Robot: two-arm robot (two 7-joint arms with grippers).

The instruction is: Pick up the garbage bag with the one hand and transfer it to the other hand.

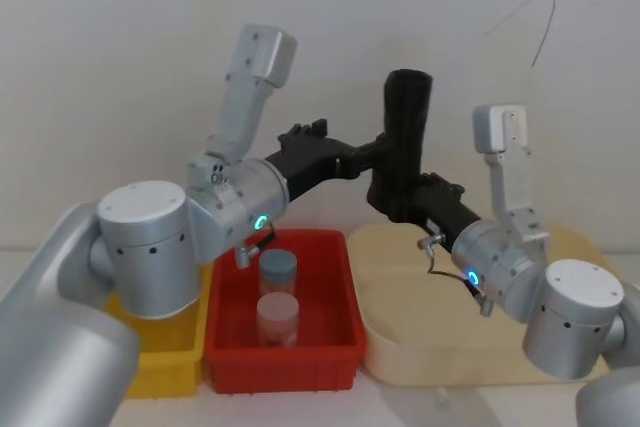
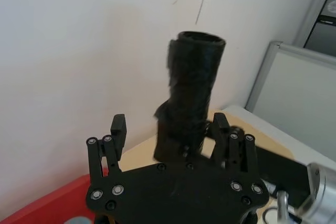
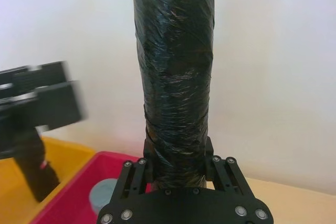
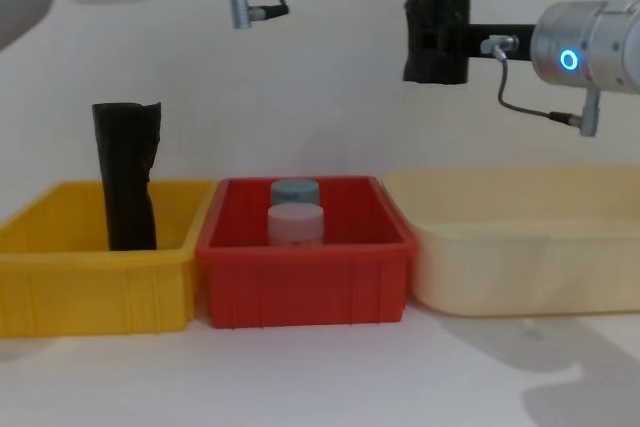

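Up in mid-air, the garbage bag (image 1: 405, 137) stands upright between both hands!
It's a wrinkled black roll, open end on top; the other hand (image 1: 400, 205), blue-lit, clamps its base, and the one hand (image 1: 378, 152), green-lit, flanks its middle with fingers spread.

A robotics lab bench, that is what is on show here. A bare white wall (image 1: 100, 37), marked by a thin crack (image 1: 548, 7), is seen behind a plain white table (image 4: 300, 382). Three plastic bins are lined up on it: yellow bin (image 4: 60, 282), red bin (image 4: 300, 292), cream tray (image 4: 520, 277), and two lidded jars (image 4: 295, 224) are set in the red one. Above them the garbage bag (image 3: 174, 77) is clamped in mid-air by the right gripper (image 3: 178, 148), and the left gripper (image 2: 169, 125) is spread wide at it. A grey-framed panel (image 2: 294, 93) is glimpsed beyond.
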